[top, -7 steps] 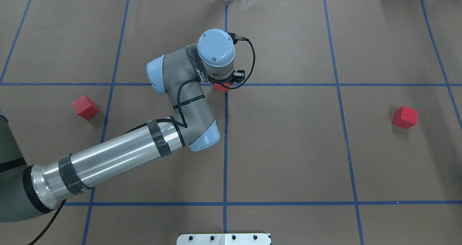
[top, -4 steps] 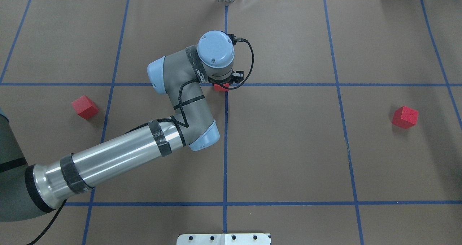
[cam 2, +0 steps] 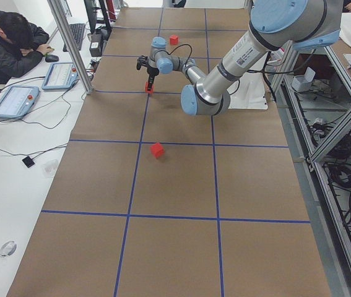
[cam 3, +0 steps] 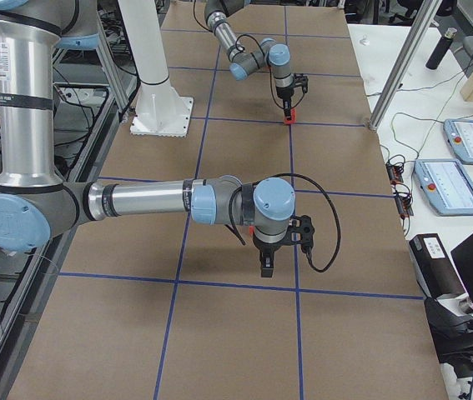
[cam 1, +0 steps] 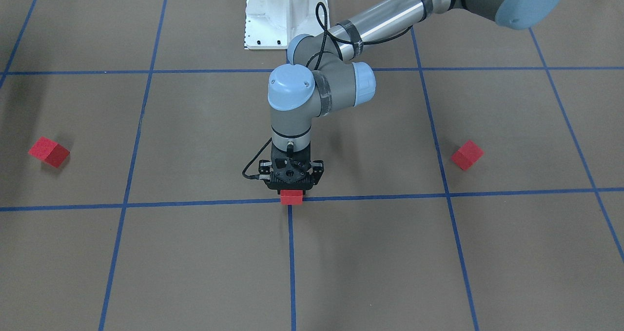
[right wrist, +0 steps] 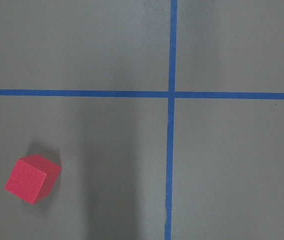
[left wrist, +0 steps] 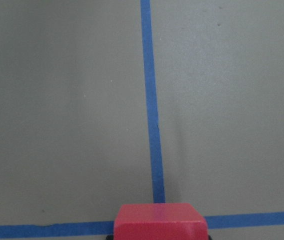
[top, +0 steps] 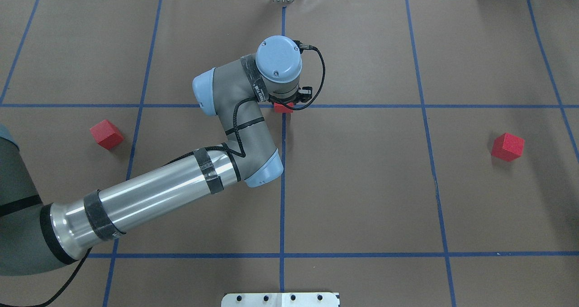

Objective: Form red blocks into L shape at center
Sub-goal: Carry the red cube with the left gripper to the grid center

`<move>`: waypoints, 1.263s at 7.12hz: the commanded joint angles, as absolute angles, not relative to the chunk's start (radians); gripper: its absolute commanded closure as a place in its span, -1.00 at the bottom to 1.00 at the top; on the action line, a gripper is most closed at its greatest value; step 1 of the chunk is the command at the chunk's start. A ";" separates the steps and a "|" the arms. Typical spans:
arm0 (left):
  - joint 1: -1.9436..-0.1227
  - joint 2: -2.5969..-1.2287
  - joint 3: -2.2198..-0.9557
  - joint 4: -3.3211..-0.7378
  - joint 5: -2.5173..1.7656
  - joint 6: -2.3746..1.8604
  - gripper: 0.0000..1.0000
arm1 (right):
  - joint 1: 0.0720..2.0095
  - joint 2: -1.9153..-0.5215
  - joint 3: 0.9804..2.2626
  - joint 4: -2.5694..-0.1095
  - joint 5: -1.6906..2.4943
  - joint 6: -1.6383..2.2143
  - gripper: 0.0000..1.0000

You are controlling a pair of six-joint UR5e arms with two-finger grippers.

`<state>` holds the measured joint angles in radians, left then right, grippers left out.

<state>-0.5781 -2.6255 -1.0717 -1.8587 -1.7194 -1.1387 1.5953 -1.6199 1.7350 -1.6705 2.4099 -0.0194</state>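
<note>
One red block sits right at the center, over the crossing of the blue tape lines. My left gripper points straight down and is shut on it; the left wrist view shows this block at its bottom edge. A second red block lies free on the robot's left. The third lies free on the robot's right. My right gripper hangs above the paper near that third block, and I cannot tell if it is open or shut.
The white robot base stands at the near table edge. A person sits at a side desk with tablets, beside a metal post. Brown gridded paper covers the table.
My left arm has shifted a little to the right with the block. The two free blocks have not moved.
</note>
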 commanded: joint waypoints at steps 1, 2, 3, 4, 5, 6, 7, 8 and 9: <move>-0.563 -2.642 -1.039 -1.859 -1.680 -1.169 1.00 | 1.595 -1.620 1.736 -1.671 2.411 -0.018 -0.98; -0.566 -2.642 -1.039 -1.858 -1.680 -1.169 1.00 | 1.595 -1.620 1.735 -1.671 2.410 -0.020 -0.98; -0.569 -2.643 -1.040 -1.856 -1.680 -1.172 1.00 | 1.595 -1.620 1.735 -1.671 2.410 -0.020 -0.98; -0.572 -2.642 -1.040 -1.855 -1.680 -1.170 -0.71 | 1.595 -1.620 1.733 -1.671 2.410 -0.021 -0.98; -0.571 -2.642 -1.042 -1.853 -1.680 -1.172 -1.00 | 1.595 -1.620 1.735 -1.671 2.410 -0.020 -0.98; -0.568 -2.638 -1.048 -1.861 -1.680 -1.169 -1.00 | 1.595 -1.620 1.736 -1.671 2.410 -0.018 -0.98; -0.566 -2.641 -1.055 -1.870 -1.680 -1.170 -1.00 | 1.595 -1.620 1.743 -1.671 2.411 -0.018 -0.98; -0.583 -2.640 -1.112 -1.858 -1.686 -1.170 -1.00 | 1.595 -1.606 1.770 -1.669 2.410 -0.023 -0.98; -0.604 -2.641 -1.152 -1.850 -1.689 -1.170 -1.00 | 1.576 -1.548 1.764 -1.683 2.384 -0.015 -0.98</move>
<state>-0.5826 -2.6406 -1.1018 -1.8588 -1.6845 -1.1703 1.5907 -1.5973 1.7589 -1.6724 2.4044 -0.0198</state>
